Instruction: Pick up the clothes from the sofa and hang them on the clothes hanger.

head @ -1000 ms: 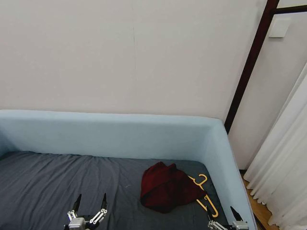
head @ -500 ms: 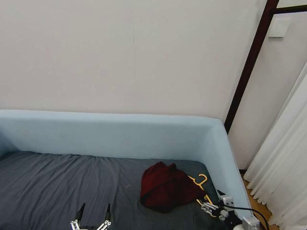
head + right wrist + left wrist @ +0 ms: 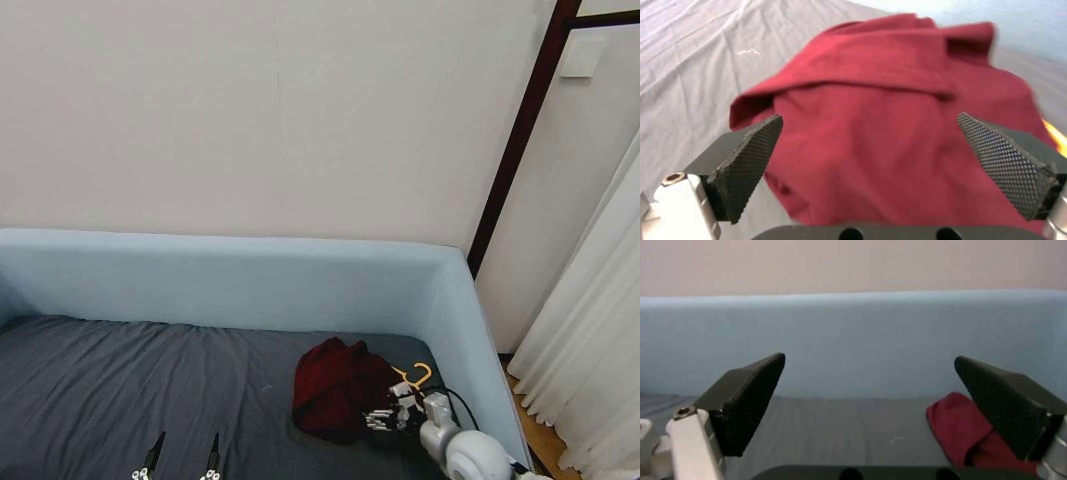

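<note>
A crumpled dark red garment (image 3: 335, 398) lies on the sofa's grey seat (image 3: 150, 380) near its right end. A yellow hanger (image 3: 417, 376) lies against the garment's right side. My right gripper (image 3: 384, 418) hovers at the garment's front right edge. Its wrist view has the garment (image 3: 887, 135) close beneath the open right gripper (image 3: 870, 120), with nothing held. My left gripper (image 3: 181, 460) is well above the seat at the front left, open and empty. In the left wrist view the left gripper (image 3: 868, 360) faces the backrest, with the garment (image 3: 960, 432) off to one side.
The light blue backrest (image 3: 230, 280) and right armrest (image 3: 470, 340) enclose the seat. A bare wall rises behind. A dark door frame (image 3: 515, 150) and a white curtain (image 3: 595, 370) stand to the right of the sofa.
My right arm swung in from the bottom right corner, leftwards to the garment's edge. The left gripper dropped lower in the head view. Garment and hanger stayed put.
</note>
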Tool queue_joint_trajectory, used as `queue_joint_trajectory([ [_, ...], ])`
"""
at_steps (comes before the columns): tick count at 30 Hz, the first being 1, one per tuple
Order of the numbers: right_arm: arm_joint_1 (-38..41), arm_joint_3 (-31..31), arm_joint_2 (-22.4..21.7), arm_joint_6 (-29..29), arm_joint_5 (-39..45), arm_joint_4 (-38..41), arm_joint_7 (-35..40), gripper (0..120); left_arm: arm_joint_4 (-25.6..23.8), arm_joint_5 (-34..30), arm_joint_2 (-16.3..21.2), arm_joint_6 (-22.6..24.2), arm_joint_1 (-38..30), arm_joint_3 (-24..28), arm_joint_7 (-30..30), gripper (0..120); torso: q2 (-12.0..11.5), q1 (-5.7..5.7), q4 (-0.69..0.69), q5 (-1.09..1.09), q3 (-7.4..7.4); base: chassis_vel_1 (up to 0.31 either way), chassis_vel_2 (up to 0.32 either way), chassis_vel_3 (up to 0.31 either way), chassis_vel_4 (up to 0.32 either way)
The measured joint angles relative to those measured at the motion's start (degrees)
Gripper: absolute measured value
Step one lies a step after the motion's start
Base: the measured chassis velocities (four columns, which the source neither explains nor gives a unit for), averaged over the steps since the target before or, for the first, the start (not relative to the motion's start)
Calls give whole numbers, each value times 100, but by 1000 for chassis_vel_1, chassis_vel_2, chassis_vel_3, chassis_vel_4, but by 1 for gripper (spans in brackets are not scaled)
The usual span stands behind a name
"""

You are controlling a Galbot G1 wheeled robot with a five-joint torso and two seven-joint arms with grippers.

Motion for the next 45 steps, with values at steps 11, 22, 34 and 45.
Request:
queue_joint_trajectory([
  [11, 356, -376, 953, 130, -366, -1166, -81, 100, 119, 7, -95, -12, 10, -29, -23, 100, 0, 0, -2, 0, 0, 0, 0, 0, 0],
  [22, 454, -419, 1172, 201, -383, -1609, -115, 63, 239, -48, -102, -95, 25, -105, -99, 99, 0, 0, -2, 0, -1, 0, 0, 0, 0],
  [34, 412, -406, 1190, 228, -307, -1741, -27, 8, 298, -144, -113, -93, -10, -125, -149, 98, 1, 0, -2, 2, -1, 0, 0, 0, 0],
  [45, 382, -235, 969, 262, -5, -1184, 85, 0, 357, -146, -127, -148, -55, -55, -115, 98, 1, 0, -2, 2, 0, 0, 0, 0, 0],
])
